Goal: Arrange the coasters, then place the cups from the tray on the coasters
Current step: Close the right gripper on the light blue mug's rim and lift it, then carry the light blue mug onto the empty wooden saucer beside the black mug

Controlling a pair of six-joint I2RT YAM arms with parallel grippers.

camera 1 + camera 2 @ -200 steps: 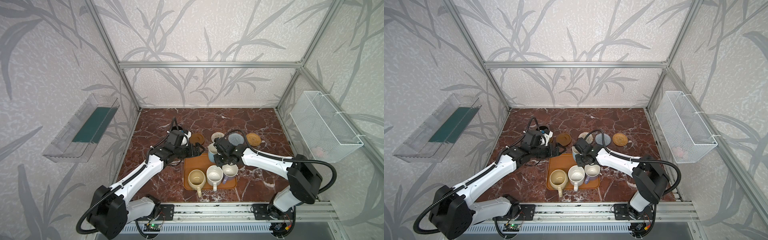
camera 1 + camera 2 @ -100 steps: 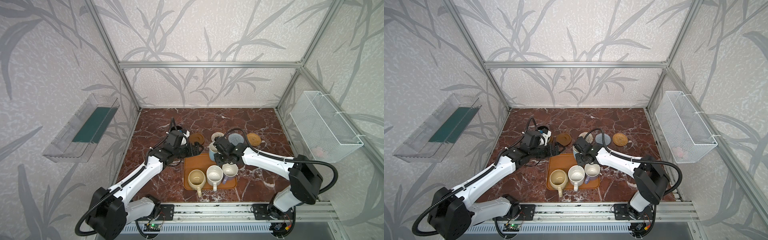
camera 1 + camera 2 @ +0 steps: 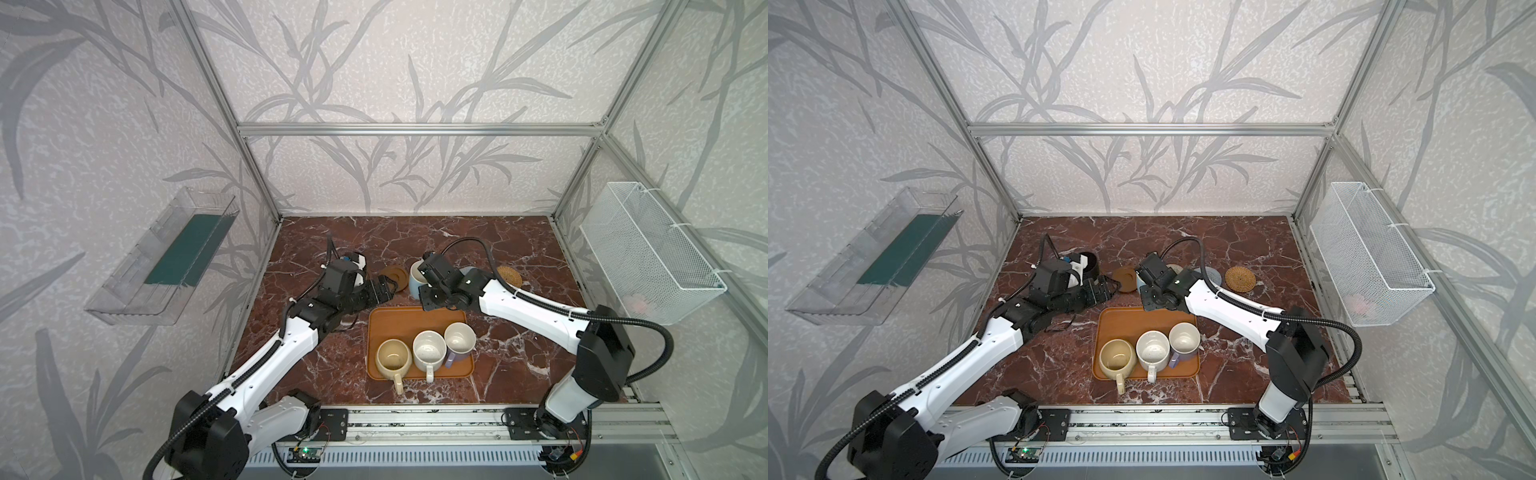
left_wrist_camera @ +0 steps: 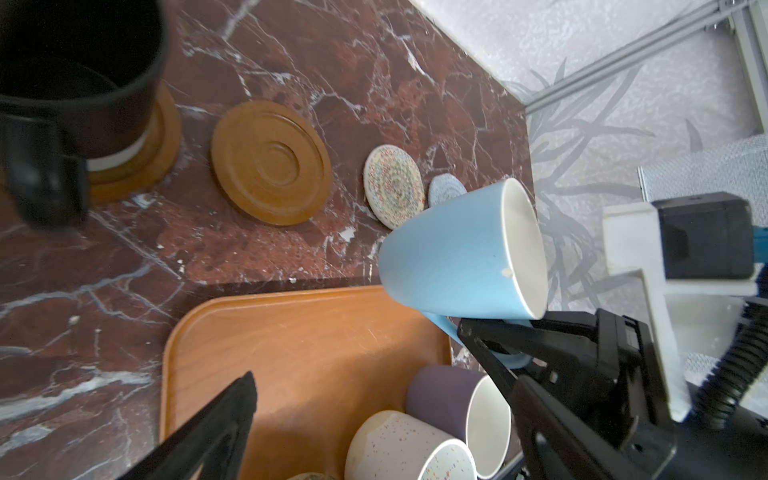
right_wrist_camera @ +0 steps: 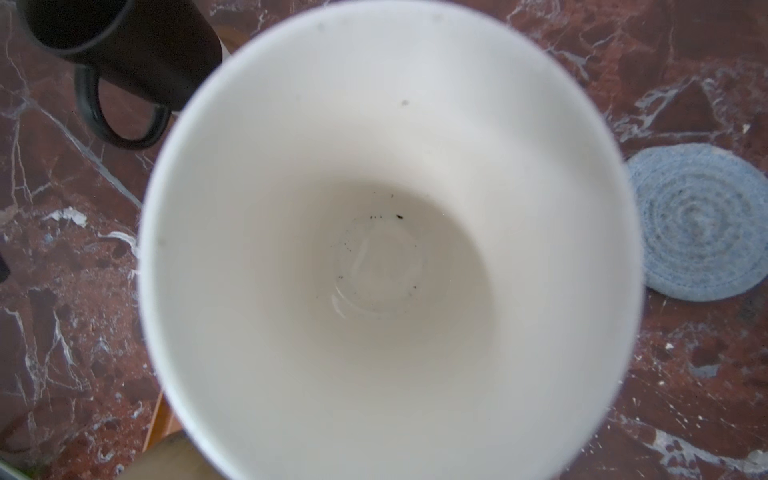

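Light blue cup (image 4: 453,253), handle between right jaws

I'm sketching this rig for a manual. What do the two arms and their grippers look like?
The left arm and right arm have smooth white shells, black joints and black bases on a silver rail. A black ribbed hose runs along each. The left gripper and right gripper are black with two tapering fingers.
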